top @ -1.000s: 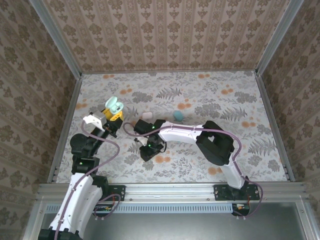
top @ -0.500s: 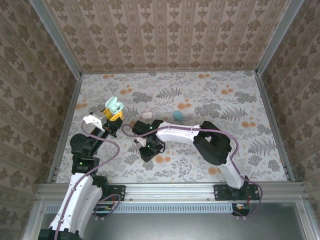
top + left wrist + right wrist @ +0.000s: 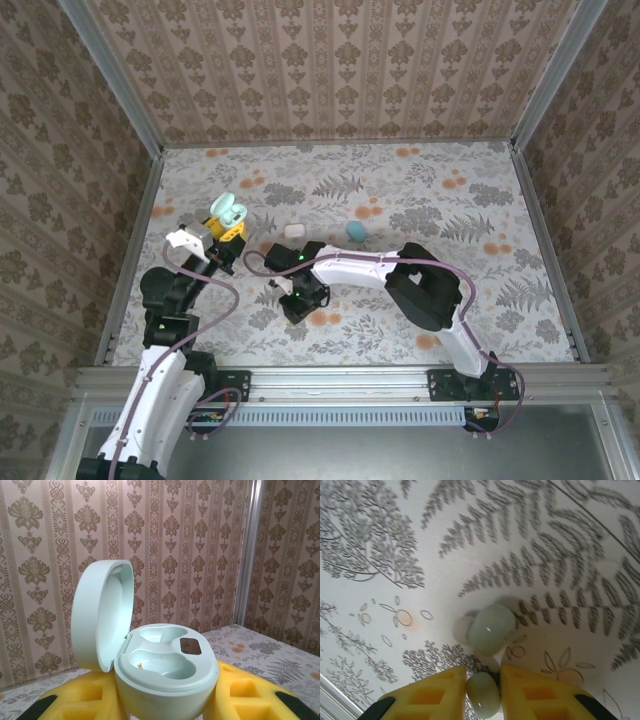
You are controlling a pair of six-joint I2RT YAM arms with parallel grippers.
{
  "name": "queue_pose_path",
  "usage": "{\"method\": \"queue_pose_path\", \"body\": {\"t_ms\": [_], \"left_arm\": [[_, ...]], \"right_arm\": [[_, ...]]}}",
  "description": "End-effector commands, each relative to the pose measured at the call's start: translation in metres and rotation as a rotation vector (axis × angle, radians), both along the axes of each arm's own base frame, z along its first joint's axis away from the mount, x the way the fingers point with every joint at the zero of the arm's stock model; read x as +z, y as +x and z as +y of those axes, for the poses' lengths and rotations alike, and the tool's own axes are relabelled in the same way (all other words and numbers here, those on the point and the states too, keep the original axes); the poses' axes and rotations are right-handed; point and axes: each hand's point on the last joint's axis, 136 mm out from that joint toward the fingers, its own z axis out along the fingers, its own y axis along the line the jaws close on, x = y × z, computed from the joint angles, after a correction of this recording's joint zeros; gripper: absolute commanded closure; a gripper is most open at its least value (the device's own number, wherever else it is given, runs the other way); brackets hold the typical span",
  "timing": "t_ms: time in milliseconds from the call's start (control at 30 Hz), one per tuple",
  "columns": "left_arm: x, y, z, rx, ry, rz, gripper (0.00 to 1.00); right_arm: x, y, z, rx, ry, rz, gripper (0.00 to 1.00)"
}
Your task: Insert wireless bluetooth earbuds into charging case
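Earbud [image 3: 483, 700] pinched between right jaws, arm barely shifted from before, left jaws clamping open case [image 3: 165, 667], unmoved.

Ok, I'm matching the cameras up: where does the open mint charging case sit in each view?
Top external: open mint case left of centre, held by the left gripper.
Left wrist: the case bottom centre, lid up, between yellow fingers.
Right wrist: a green earbud sits in the right gripper.
Shared landmark: the floral table.
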Motion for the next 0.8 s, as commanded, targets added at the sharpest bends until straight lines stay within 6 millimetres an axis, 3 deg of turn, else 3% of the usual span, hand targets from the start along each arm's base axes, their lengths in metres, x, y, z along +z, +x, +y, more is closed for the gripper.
{"method": "queue_pose_path", "body": {"t_ms": [0, 233, 500, 767], "left_arm": [[0.016, -0.002, -0.001, -0.013, -0.021, -0.032, 0.72], [0.016, 0.005, -0.007, -0.043, -0.017, -0.020, 0.72], [0.015, 0.004, -0.008, -0.041, -0.021, -0.009, 0.72], [0.014, 0.004, -0.006, -0.028, -0.023, -0.010, 0.72]], "right_arm": [[0.002, 0.010, -0.036, -0.111, -0.086, -0.030, 0.74], [-0.001, 0.017, -0.073, -0.306, -0.083, -0.019, 0.73], [-0.003, 0.010, -0.069, -0.278, -0.073, 0.041, 0.70], [0.001, 0.015, -0.067, -0.231, -0.102, 0.038, 0.66]]}}
